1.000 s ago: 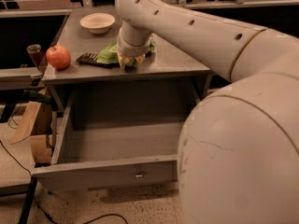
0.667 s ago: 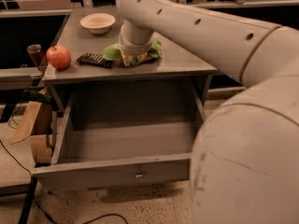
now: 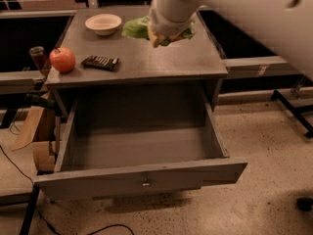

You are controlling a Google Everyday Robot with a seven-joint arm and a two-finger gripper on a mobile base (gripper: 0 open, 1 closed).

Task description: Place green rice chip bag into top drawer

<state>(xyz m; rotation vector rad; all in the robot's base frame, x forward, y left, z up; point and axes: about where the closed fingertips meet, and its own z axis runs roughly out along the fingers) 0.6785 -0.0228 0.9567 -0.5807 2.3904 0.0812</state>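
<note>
Camera view looks down on a grey cabinet with the top drawer pulled fully out across the lower half of the frame — its box is bare inside, and a small metal knob sits at the middle of the front panel. The pale robot arm enters from the upper right, and the gripper hangs at upper centre, over the rear part of the cabinet top. It is clenched around the green rice chip bag, whose crinkled lime foil sticks out on both sides of it; the bag appears raised off the surface, well back from the open drawer. On the cabinet top at upper left lie a cream bowl, a red apple and, just beside the apple, a dark ridged snack bar.
</note>
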